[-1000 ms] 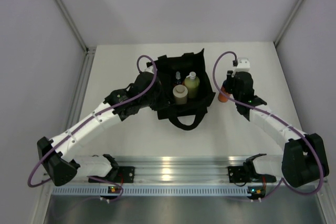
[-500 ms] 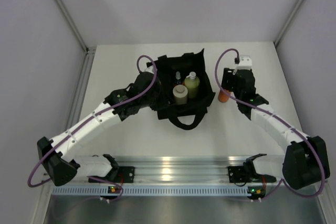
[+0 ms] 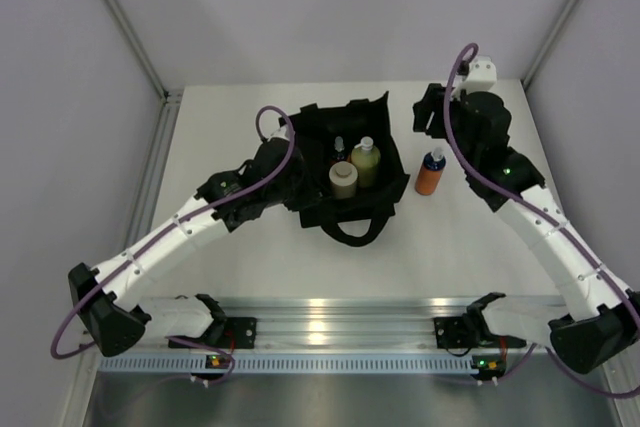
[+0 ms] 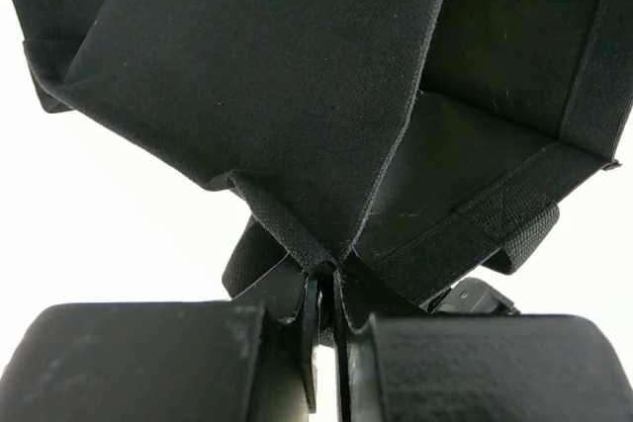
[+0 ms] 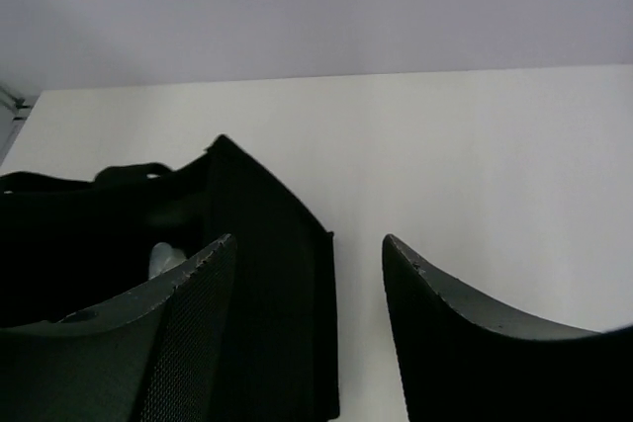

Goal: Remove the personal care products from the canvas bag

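The black canvas bag (image 3: 350, 162) stands open mid-table. Inside it I see a cream-white cylinder (image 3: 343, 182), a pale yellow-green bottle with a white cap (image 3: 365, 163) and a small white-capped bottle (image 3: 340, 146). One orange bottle with a dark blue cap (image 3: 431, 173) stands upright on the table right of the bag. My left gripper (image 3: 293, 169) is shut on the bag's left edge; the left wrist view shows fabric (image 4: 326, 259) pinched between the jaws. My right gripper (image 3: 428, 115) is open and empty, raised behind the orange bottle; its wrist view shows the bag's corner (image 5: 267, 244).
White tabletop (image 3: 470, 247) with grey walls on three sides. The bag's loop handle (image 3: 352, 230) lies toward the near side. A metal rail (image 3: 330, 322) runs along the near edge by the arm bases.
My right gripper has let go of the orange bottle and risen up and back from it. The bottle now stands alone on the table. The left arm has held still.
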You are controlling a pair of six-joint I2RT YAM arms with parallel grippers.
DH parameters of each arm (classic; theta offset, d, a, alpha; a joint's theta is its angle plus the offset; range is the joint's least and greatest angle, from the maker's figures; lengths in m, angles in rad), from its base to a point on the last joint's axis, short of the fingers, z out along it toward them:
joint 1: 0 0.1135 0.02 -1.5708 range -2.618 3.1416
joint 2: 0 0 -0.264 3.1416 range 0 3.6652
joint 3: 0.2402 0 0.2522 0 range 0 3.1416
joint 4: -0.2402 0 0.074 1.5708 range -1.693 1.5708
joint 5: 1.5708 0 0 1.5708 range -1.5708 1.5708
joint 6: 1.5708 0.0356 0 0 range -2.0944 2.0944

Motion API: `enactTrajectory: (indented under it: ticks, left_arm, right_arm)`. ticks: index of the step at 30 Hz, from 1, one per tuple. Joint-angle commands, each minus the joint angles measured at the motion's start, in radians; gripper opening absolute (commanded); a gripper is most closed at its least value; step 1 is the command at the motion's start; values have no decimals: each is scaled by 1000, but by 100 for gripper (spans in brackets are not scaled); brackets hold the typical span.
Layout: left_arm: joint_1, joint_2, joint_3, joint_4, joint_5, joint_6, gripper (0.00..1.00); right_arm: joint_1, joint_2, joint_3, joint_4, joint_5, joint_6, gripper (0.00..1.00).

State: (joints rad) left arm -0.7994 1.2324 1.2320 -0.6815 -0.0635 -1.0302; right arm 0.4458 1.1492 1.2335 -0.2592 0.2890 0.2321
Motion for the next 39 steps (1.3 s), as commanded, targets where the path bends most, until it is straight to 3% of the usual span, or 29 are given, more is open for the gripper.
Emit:
enactTrajectory:
  ticks: [1,7,14,22,39]
  left_arm:
    - [-7,-56,-6,20,19,-39,0]
    - [-7,-65,-29,20,11,-74,0]
    - [-7,-59,-61,19,44,-103,0]
    - [-7,-83,-126,20,56,-134,0]
    - [-7,-102,-160,19,37,-146,0]
  right_arm:
    - [105,53,127,-185,42,65,59]
    - [330,173,346,-336,107,133,58]
    - [484,308,379,-402,151,249,56]
    - [481,388,294,-408,181,274,60]
    - [384,616,368,-405,144,208,62]
